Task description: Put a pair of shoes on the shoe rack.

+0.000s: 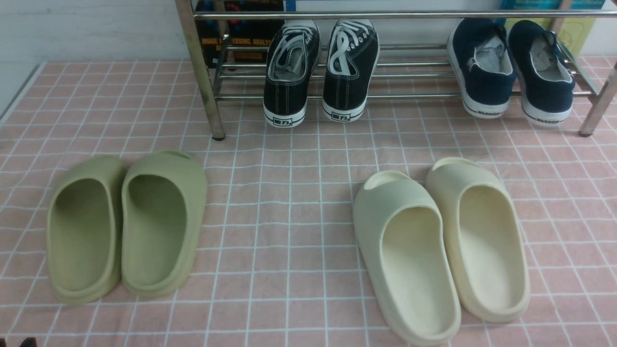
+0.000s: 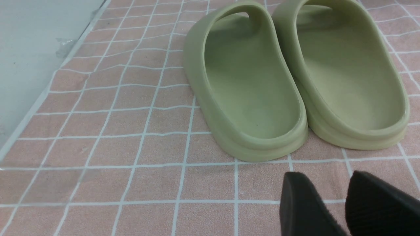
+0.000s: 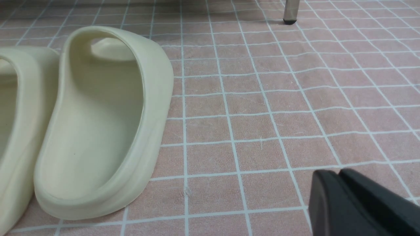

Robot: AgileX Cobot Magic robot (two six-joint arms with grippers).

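Both navy-blue slip-on shoes lie side by side on the right end of the steel shoe rack [image 1: 409, 96], heels toward me. One shoe [image 1: 482, 72] is left of the other [image 1: 542, 77]. Only my left gripper's fingertips show in the front view, at the bottom left corner. In the left wrist view my left gripper [image 2: 328, 178] hangs low over the pink cloth just short of the green slides [image 2: 295, 82], open, with nothing between its fingers. My right gripper [image 3: 334, 173] is shut and empty in the right wrist view, over bare cloth beside the cream slides [image 3: 98, 124]. One rack leg [image 3: 290, 11] shows far ahead of it.
A pair of black lace-up sneakers [image 1: 320, 72] sits on the rack's left half. Green slides [image 1: 127, 226] lie front left and cream slides [image 1: 443, 246] front right on the pink checked cloth [image 1: 289, 217]. The cloth's edge and a grey floor [image 2: 29, 49] lie to the left.
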